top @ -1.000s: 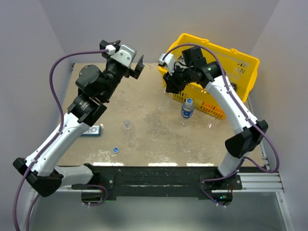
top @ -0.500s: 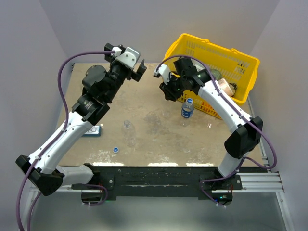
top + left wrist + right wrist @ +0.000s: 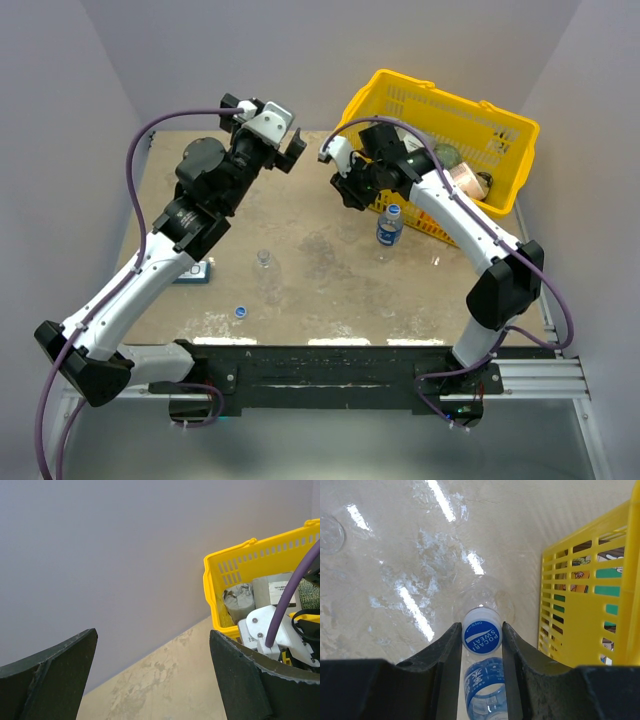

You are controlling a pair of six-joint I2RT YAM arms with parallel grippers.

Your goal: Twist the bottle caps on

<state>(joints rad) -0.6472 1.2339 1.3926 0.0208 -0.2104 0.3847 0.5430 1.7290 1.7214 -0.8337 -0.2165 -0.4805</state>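
Observation:
My right gripper (image 3: 481,625) is shut on a blue bottle cap (image 3: 481,634) printed with white lettering, one finger on each side. Below it the round clear outline of an unlabelled bottle (image 3: 485,594) shows on the table. The blue-labelled bottle (image 3: 486,690) stands close by, wearing a blue cap (image 3: 393,210) in the top view. That view shows the right gripper (image 3: 346,190) just left of the basket. An uncapped clear bottle (image 3: 265,266) stands mid-table, a loose blue cap (image 3: 241,311) near the front. My left gripper (image 3: 152,675) is open and empty, raised by the back wall.
A yellow basket (image 3: 500,122) with grey cans and jars fills the back right corner, close beside my right gripper. A blue-and-white packet (image 3: 190,271) lies near the left arm. The tabletop is tan and glossy.
My right gripper has moved down, staying by the basket's corner, still shut on the cap. The left gripper has moved slightly down, staying open.

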